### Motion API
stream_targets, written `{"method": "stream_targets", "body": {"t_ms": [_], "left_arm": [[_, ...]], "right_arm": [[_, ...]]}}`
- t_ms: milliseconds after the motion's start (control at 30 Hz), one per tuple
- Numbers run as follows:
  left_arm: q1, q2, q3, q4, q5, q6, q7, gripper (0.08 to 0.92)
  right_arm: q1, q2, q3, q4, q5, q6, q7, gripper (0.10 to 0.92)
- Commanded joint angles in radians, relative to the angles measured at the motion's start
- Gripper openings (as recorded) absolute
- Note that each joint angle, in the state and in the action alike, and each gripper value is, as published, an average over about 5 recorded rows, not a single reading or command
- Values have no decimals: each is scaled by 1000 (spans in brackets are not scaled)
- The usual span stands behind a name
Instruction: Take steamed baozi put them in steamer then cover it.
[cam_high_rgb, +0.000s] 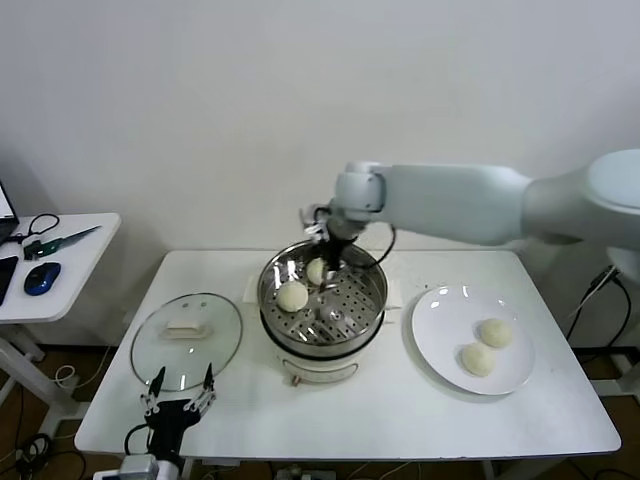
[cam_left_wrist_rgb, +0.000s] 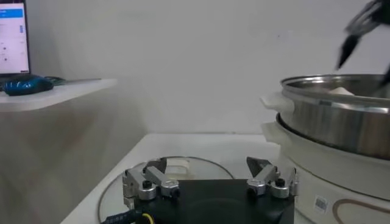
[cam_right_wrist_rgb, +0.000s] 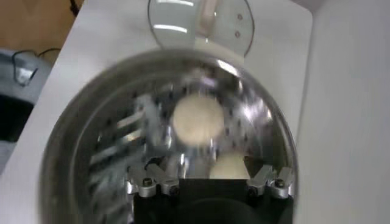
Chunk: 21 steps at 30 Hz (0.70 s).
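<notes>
The head view looks forward and down from above the near edge of the table (cam_high_rgb: 400, 420), taking in its whole top and the wall behind. The left wrist view sits low, just behind the left hand (cam_left_wrist_rgb: 210, 182), and faces level across the table, with the glass lid (cam_left_wrist_rgb: 183, 167) right under that hand and the steamer (cam_left_wrist_rgb: 341, 122) close beside it. The right wrist view hangs directly over the steamer (cam_right_wrist_rgb: 79, 140), behind the right hand (cam_right_wrist_rgb: 210, 182), looking straight down and very near. All three views share the steamer and the lid.
</notes>
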<state>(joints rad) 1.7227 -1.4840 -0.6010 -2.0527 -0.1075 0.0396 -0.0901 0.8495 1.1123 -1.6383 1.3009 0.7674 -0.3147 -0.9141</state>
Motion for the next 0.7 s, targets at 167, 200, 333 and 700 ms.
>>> {"method": "stream_targets", "body": {"t_ms": [167,200,333,700], "left_arm": [[3,-3,-1,-13,2,5,2,823],[4,-4,-2,-14,2,5,3,823],[6,-6,-3,-16,2,6,4,823],[17,-7,-10,-13,-1,10,5,823]], "right_arm": [[41,-549,-130,120,-297,174,-169,823],[0,-572,-108,114,-327,177,-162,823],[-168,-628,4,96,-406,175,-134,823],[-543,-651,278,62,-581,110,-81,823]]}}
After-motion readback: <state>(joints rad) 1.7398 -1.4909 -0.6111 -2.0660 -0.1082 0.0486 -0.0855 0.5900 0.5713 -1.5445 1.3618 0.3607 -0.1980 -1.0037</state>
